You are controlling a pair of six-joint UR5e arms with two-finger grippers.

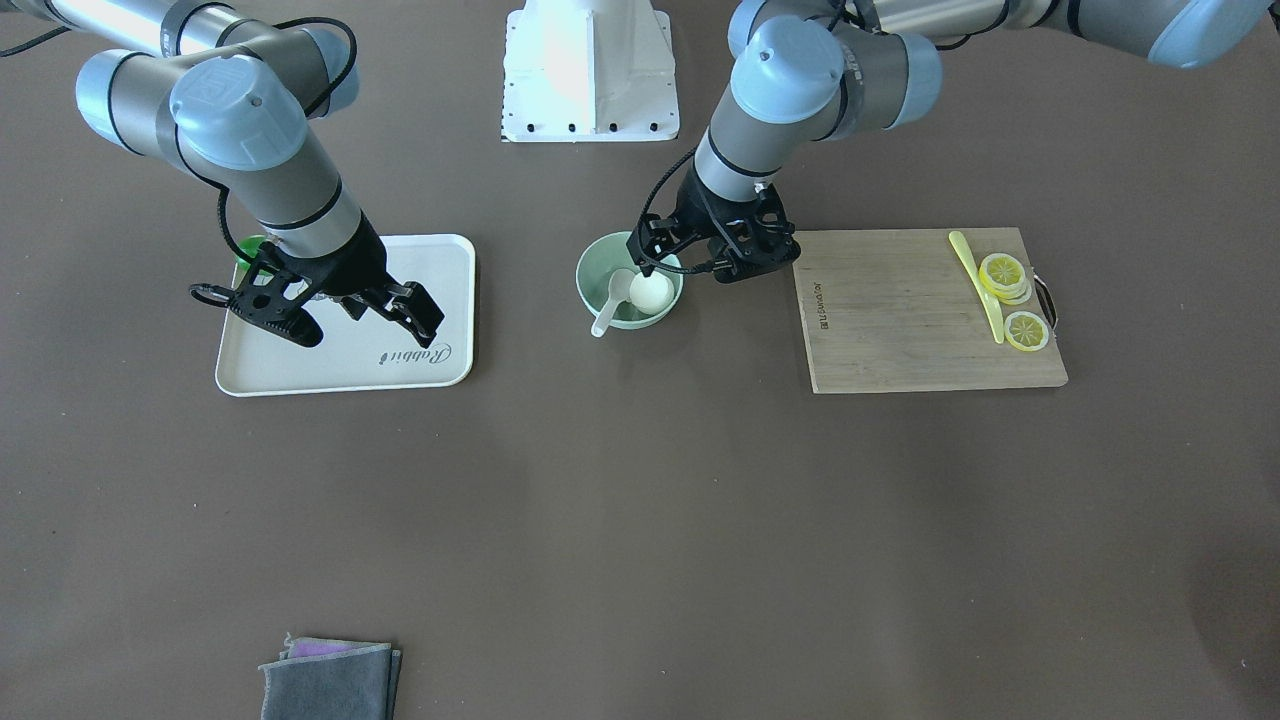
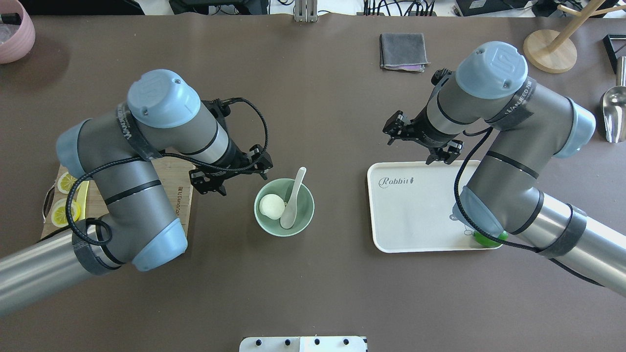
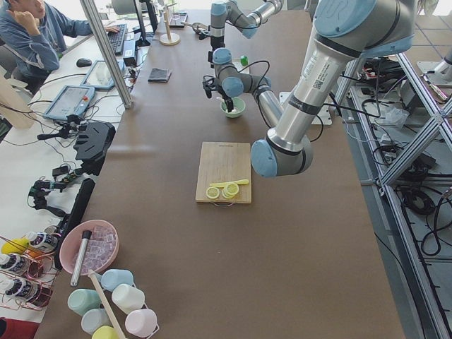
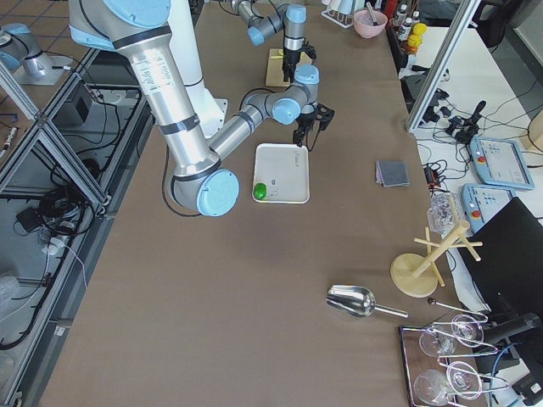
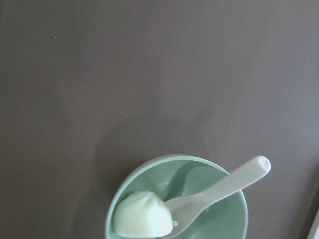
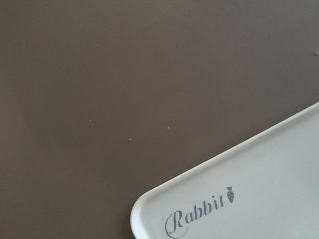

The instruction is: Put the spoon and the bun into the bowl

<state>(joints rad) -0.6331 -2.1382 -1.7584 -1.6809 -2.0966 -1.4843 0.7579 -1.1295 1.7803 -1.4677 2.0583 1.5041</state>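
Both pieces are in the bowl (image 2: 306,209) at mid-desk: the bun (image 2: 272,206) sits on its left side, and the spoon (image 2: 293,200) lies scoop-down beside it, handle propped over the far rim, too long to lie flat. The left tool (image 2: 231,171) hangs just left of the bowl, spread and empty, clear of the rim. The right tool (image 1: 362,322) hovers open over the far edge of the white tray (image 2: 415,230), well right, so this looks done.

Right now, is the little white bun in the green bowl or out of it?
In. The bun sits inside the bowl, within its rim, beside the spoon, whose handle pokes over the edge.
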